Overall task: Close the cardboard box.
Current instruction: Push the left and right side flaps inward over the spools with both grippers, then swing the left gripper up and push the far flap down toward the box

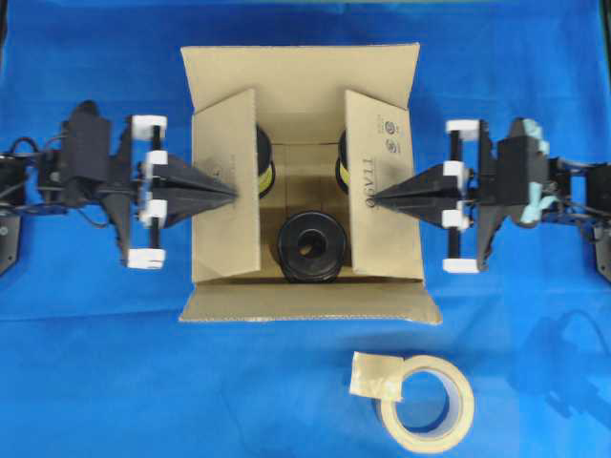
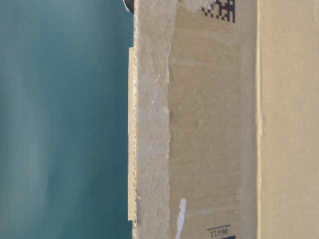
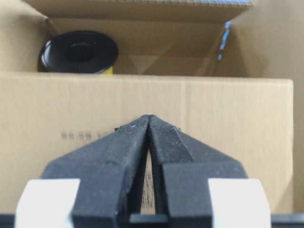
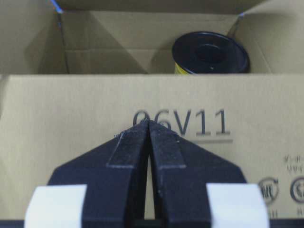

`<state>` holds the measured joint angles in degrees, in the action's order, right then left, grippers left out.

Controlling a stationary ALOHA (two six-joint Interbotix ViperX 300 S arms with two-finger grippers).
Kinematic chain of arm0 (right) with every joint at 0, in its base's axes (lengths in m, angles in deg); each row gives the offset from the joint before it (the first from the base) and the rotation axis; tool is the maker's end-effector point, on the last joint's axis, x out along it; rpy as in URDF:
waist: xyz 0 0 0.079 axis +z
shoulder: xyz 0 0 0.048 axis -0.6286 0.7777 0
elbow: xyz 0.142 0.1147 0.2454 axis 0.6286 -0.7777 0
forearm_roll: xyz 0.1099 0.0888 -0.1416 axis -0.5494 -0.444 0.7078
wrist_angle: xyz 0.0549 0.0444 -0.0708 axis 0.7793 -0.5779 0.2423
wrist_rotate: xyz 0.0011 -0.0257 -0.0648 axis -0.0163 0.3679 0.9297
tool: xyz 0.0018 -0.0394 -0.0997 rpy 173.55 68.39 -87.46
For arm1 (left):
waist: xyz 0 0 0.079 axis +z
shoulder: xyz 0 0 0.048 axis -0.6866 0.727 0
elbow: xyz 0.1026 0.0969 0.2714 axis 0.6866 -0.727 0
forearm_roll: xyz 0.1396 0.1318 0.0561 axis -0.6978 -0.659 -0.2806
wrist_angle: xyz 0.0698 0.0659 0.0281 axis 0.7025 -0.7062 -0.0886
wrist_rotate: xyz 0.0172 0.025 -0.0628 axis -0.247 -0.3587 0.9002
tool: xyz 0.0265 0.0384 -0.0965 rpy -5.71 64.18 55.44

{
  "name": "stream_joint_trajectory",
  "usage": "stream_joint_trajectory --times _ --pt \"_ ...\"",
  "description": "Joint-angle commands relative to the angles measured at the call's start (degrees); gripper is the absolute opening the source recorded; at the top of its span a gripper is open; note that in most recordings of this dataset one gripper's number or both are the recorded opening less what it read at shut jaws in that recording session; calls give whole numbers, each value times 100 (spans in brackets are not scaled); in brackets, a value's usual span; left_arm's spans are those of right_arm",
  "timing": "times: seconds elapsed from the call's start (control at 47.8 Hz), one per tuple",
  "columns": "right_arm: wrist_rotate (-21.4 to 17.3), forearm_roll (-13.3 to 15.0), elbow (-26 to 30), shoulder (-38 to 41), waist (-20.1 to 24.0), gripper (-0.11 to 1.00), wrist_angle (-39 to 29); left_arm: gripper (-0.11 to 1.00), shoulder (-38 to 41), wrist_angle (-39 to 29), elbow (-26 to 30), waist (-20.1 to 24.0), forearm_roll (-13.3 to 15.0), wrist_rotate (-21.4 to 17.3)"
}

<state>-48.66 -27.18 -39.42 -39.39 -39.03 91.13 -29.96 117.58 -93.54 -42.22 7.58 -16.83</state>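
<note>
Both claws pinched together, empty: left claw [image 1: 232, 194] tip on the left side flap, right claw [image 1: 378, 199] tip on the right flap with "06V11" print. Cardboard box [image 1: 304, 67] mid-table [image 1: 95, 382], side flaps partly folded in, black spools [image 1: 309, 248] inside, tape roll [image 1: 427, 405] just in front

Overhead looking straight down, table-level pressed close to cardboard box [image 2: 214, 124] wall, wrist views facing inward

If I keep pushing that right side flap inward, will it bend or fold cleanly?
The right side flap looks like stiff corrugated board, so it should probably hinge at its crease. The shut right gripper presses at one point near its edge, so slight bowing is possible.
</note>
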Motion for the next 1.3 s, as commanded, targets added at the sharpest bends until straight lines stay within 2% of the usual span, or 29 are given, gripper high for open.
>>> stream_joint_trajectory --times 0.0,0.335,0.461,0.628,0.921,1.089,1.277 --pt "18 -18 193 35 0 0 44 0 88 -185 290 70 9 9" --pt "9 -44 176 158 0 0 -141 0 246 -325 387 123 9 62" --pt "9 -167 158 308 0 0 -185 0 448 -343 369 123 35 114" --pt "9 -352 132 475 0 0 -185 0 747 -439 422 105 26 387" --pt "9 -352 149 510 0 0 -185 0 800 -466 519 97 26 404" --pt "9 -352 176 536 0 0 -193 0 870 -466 721 202 26 343" --pt "9 -352 272 650 0 0 -325 0 1081 -598 1125 519 26 308"
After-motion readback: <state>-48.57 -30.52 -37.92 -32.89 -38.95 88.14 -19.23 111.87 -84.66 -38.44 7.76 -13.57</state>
